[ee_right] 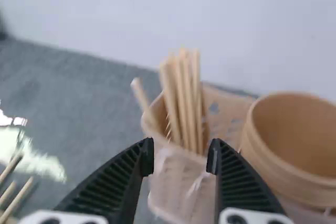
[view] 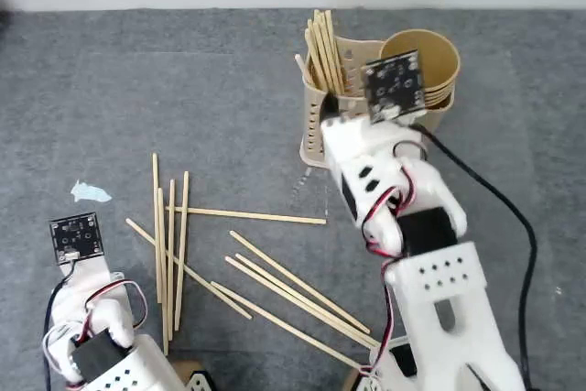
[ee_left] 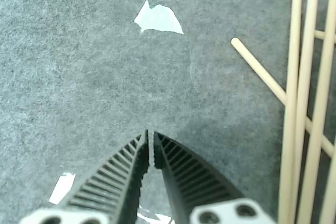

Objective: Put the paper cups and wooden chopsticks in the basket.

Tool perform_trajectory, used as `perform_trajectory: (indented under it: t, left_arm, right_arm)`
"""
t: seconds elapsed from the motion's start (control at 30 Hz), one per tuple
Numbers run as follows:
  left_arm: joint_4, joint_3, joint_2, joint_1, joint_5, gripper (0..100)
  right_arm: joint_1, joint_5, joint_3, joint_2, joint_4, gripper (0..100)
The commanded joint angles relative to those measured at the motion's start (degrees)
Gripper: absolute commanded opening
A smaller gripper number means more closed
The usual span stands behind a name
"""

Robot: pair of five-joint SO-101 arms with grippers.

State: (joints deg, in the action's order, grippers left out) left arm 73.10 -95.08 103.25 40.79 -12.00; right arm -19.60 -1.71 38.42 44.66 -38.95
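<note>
At basket (view: 313,130), right gripper (ee_right: 179,155) gapes

- We count one basket (view: 316,130).
- We count roughly ten loose chopsticks (view: 247,216), plus an upright bundle (view: 322,48) we cannot count.
- We count one stack of paper cups (view: 438,59).
</note>
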Motion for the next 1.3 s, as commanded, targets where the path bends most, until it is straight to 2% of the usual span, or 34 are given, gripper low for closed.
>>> perform_trajectory:
  t: [0.0, 0.33, 0.47, 0.6, 0.97, 1.17, 1.27]
  left_arm:
    - [-1.32, 0.31, 0.88, 0.0, 0.44, 2]
    - [-1.32, 0.31, 0.88, 0.0, 0.44, 2]
    - [-1.32, 0.31, 0.88, 0.0, 0.44, 2]
    - [-1.32, 0.31, 0.88, 0.0, 0.44, 2]
    - [-1.32, 0.31, 0.88, 0.0, 0.44, 2]
    - [-1.32, 0.31, 0.88, 0.0, 0.44, 2]
    - [-1.32, 0.31, 0.88, 0.0, 0.44, 2]
  right_arm:
    - [-3.74, 0.0, -3.08, 3.82, -11.12, 18.0]
    - [-19.65, 0.09, -2.64, 3.82, -35.3, 18.0]
    - [-26.51, 0.44, 0.18, 2.95, -39.34, 18.0]
    - [-30.81, 0.62, 4.22, -2.15, -38.29, 18.3]
    - [-35.47, 3.43, 4.84, -21.49, -28.79, 18.8]
    - [-38.2, 3.34, 4.84, -28.97, -24.92, 30.7]
    - [-37.85, 3.16, 4.84, -31.78, -22.46, 31.8]
